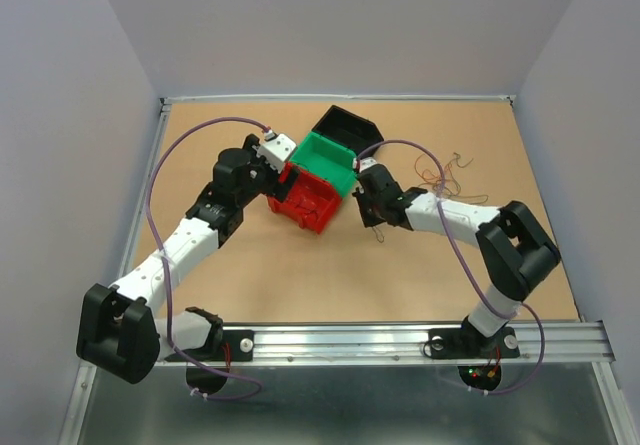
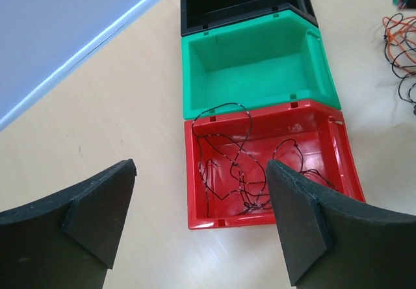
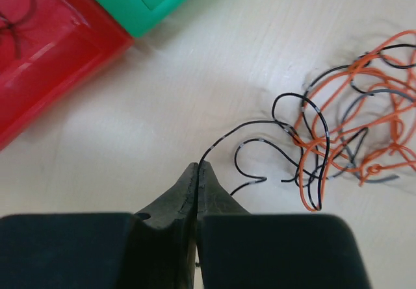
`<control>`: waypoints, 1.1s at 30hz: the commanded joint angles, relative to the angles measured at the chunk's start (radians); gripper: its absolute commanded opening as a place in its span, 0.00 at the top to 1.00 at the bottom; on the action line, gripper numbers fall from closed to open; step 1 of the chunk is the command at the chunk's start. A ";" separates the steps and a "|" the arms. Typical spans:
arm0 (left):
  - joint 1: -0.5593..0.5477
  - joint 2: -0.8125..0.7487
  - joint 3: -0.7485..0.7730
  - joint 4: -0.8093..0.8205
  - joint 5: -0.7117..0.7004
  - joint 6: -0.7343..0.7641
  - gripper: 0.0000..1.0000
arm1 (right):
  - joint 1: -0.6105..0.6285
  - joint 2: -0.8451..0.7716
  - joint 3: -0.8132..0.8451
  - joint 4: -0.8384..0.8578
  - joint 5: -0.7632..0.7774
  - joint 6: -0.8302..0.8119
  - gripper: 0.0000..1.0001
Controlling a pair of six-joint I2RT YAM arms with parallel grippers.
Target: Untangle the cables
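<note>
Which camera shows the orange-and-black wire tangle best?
The right wrist view: the wire tangle is close, loops distinct, one black strand pinched by the right gripper. The top view gives a faint scribble; the left wrist view only its edge.

A green bin (image 1: 325, 160) is seen mid-table, with a black bin (image 1: 350, 125) set against its far side and a red bin (image 1: 305, 203) against its near side. The left gripper (image 1: 277, 178) is held just left of the green bin and the right gripper (image 1: 371, 209) just right of it. Thin wires (image 1: 447, 175) are strewn farther right.
</note>
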 commanded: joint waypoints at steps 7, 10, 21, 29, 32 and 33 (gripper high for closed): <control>-0.044 -0.061 -0.029 0.039 0.185 0.037 0.06 | 0.017 -0.522 -0.213 0.302 -0.250 -0.013 0.99; -0.081 -0.083 -0.023 0.040 0.230 0.039 0.05 | 0.016 -0.678 -0.288 0.390 -0.366 -0.007 0.99; -0.216 -0.006 0.106 0.114 0.369 0.034 0.04 | 0.016 -0.939 -0.291 0.460 -0.342 0.051 0.99; -0.357 0.122 0.212 0.171 0.339 0.057 0.04 | 0.017 -0.941 -0.225 0.462 -0.270 0.077 0.99; -0.382 0.176 0.224 0.209 0.305 0.057 0.05 | 0.017 -0.953 -0.205 0.466 -0.260 0.089 0.99; -0.386 0.190 0.230 0.209 0.301 0.060 0.05 | 0.016 -0.958 -0.199 0.468 -0.260 0.091 0.99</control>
